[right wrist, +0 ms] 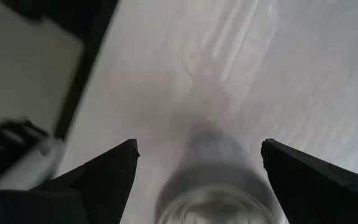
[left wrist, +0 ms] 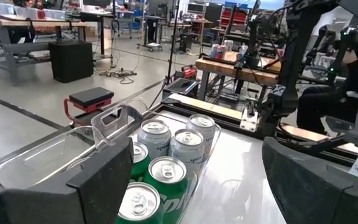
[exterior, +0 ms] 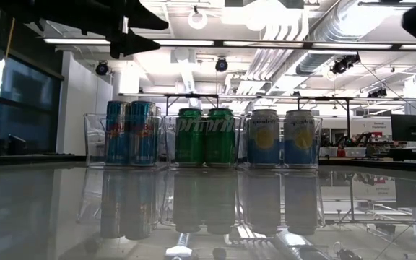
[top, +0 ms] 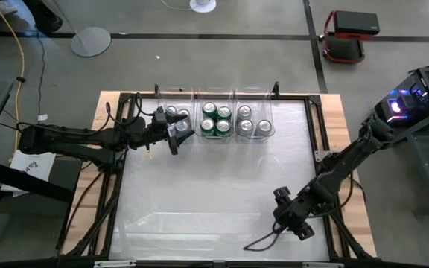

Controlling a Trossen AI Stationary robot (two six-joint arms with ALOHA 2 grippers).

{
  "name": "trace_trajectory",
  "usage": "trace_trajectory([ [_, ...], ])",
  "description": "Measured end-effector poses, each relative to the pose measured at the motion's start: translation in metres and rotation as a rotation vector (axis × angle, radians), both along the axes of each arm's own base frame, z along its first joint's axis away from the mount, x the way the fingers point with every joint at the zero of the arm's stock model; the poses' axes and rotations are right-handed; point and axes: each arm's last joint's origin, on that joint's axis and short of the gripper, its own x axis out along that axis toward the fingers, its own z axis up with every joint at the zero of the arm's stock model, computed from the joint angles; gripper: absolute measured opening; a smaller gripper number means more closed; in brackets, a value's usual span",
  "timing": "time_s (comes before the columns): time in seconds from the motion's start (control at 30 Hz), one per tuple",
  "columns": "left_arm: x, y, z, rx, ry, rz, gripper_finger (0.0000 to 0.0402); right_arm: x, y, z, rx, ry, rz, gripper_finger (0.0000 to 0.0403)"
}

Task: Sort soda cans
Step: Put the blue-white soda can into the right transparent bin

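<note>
Step in hand: sorting looks nearly finished to me; three clear bins (top: 234,96) sit in a row at the far edge of the table (top: 199,208), all holding cans.
Blue cans (exterior: 130,132): in the far-left bin, right under my left claw.
Green cans (top: 216,119): four of them, packed in the middle bin.
Silver-and-yellow cans (exterior: 283,138): in the right-hand bin, just beside the green ones.
Left claw (top: 179,130): up off the table at the blue bin, jaws spread wide, nothing between them, touching nothing I can see.
Right claw (top: 293,220): low near the table's near-right corner, well apart from the bins, jaws wide open.
Right claw's catch: a silver can top (right wrist: 219,202) sits between my fingers (right wrist: 104,174); they straddle it but haven't closed on it.
Next move, my call: close the right jaws squarely on that can, lift it straight, carry it to the bin that matches its colour, which I can't tell from here.
Watch for: a tight drop among cans already packed in.
</note>
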Motion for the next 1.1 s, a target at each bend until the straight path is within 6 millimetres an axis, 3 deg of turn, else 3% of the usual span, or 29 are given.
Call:
trace_trajectory([
  [0.33,0.0,0.0,0.0,-0.009,0.001,0.001,0.0333,-0.006,-0.001,-0.023,-0.189,0.135,0.18,0.033],
  [0.63,0.0,0.0,-0.001,-0.02,0.007,0.002,0.0333,-0.004,0.001,-0.03,-0.203,0.171,0.148,0.0318],
  [0.77,0.0,0.0,-0.001,-0.02,0.006,0.002,0.0333,-0.001,0.0,-0.03,-0.187,0.18,0.051,0.0286],
  [0.9,0.0,0.0,-0.001,-0.02,0.006,0.002,0.0333,0.008,-0.002,-0.026,-0.182,0.157,-0.132,0.0281],
  [1.1,0.0,0.0,-0.001,-0.019,0.006,0.002,0.0333,0.041,-0.023,0.006,-0.204,0.008,-0.452,0.0281],
])
